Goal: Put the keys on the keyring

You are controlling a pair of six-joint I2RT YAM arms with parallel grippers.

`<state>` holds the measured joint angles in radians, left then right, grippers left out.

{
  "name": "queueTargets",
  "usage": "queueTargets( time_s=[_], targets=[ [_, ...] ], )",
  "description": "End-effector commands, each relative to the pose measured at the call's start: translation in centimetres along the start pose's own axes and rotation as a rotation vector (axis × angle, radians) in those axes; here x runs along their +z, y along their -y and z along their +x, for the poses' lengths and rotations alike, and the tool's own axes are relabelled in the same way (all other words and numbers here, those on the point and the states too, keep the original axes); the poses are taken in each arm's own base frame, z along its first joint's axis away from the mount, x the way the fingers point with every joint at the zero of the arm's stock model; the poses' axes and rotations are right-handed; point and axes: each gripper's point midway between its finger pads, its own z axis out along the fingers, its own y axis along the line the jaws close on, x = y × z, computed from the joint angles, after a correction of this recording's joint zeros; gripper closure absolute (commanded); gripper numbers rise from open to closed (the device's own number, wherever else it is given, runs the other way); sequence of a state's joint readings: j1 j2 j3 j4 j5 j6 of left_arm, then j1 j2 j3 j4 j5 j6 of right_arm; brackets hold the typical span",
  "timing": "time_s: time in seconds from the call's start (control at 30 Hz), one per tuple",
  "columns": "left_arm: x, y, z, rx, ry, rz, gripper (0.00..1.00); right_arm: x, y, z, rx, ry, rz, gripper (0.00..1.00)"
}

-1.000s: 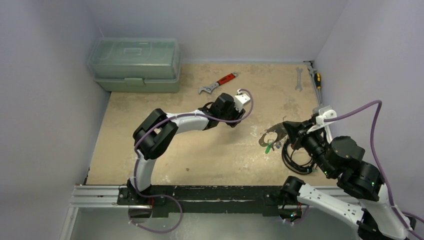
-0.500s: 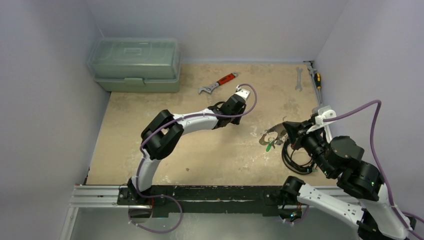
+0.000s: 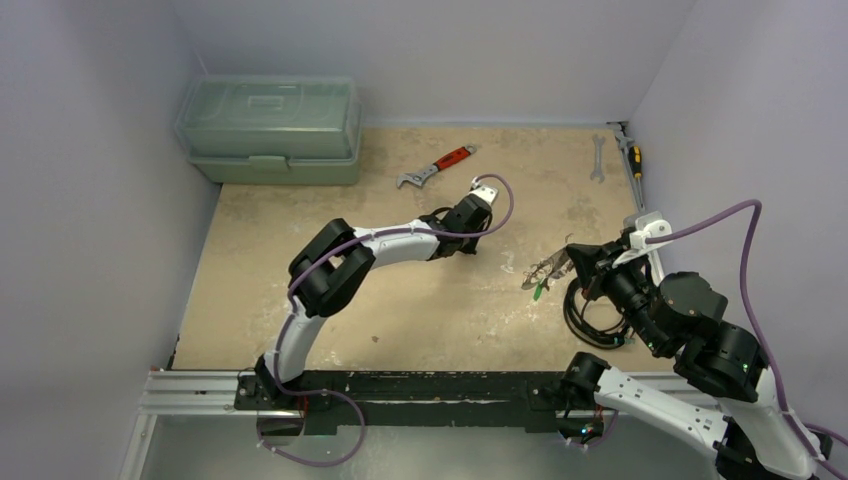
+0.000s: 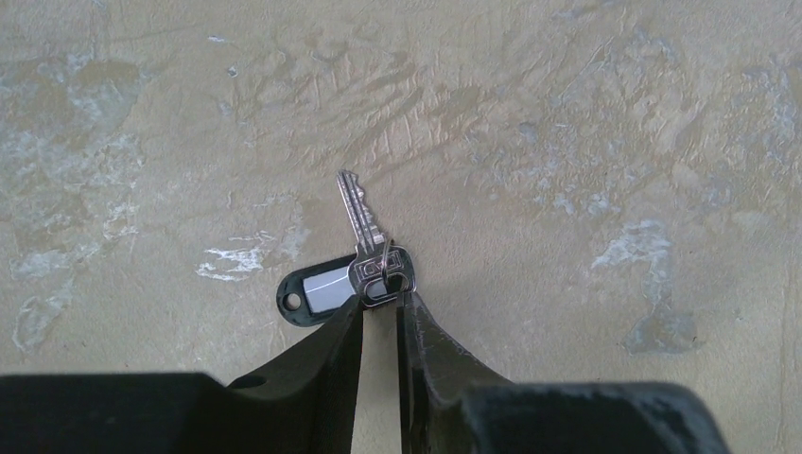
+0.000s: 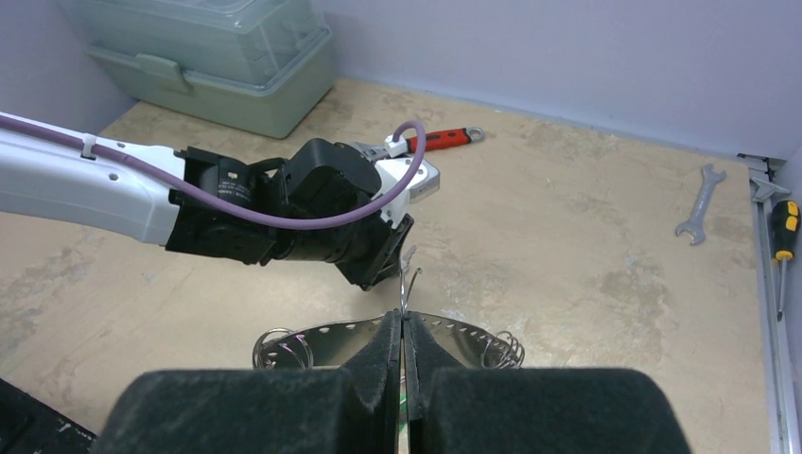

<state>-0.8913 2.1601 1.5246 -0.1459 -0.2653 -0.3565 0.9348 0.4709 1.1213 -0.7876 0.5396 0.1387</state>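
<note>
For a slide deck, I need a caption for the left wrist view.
Left pincer open just over a key, black white-windowed tag beside it, scuffed beige tabletop behind.

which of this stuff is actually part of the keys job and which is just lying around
Part of the job:
- black-tagged key, lying on the table at the left gripper's fingertips
- keyring, clamped in the right gripper

Just lying about:
- green toolbox
- red-handled wrench
- silver spanner
- screwdriver
- black cable coil
</note>
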Motion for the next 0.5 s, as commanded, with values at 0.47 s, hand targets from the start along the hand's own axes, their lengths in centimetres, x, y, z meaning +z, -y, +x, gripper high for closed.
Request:
queueTargets(
  time_s=[0.47],
  targets=[
    [0.39, 1.78, -2.84, 0.008, 0.065, 0.016, 0.79, -0.41, 0.08, -1.85, 0.045, 0.059, -0.001, 1.00]
  ],
)
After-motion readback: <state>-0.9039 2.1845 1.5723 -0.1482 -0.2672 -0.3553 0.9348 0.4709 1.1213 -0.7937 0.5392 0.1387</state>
